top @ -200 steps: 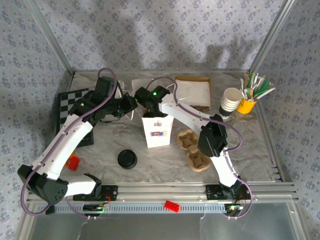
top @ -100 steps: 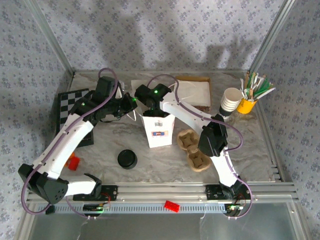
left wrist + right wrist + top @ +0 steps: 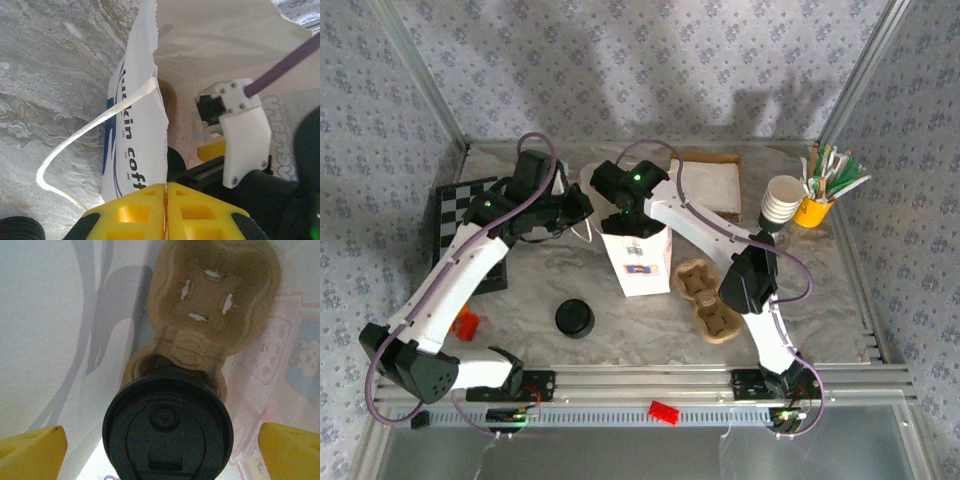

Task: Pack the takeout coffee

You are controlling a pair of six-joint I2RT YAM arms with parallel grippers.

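The left gripper (image 3: 165,206) is clenched on the rim of the white paper bag (image 3: 137,130). The right gripper (image 3: 161,444) is released, its jaws spread wide over the takeout coffee (image 3: 167,432). The coffee is seated in one well of the cardboard carrier (image 3: 215,295) inside the bag.

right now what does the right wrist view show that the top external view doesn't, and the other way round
Right wrist: the takeout coffee, dark lid up, sitting in one well of a cardboard carrier whose other well is empty, with the right gripper open wide on either side. Top external: a loose black lid, a second carrier outside the bag, a cup stack. Both: the paper bag, from inside and from outside.
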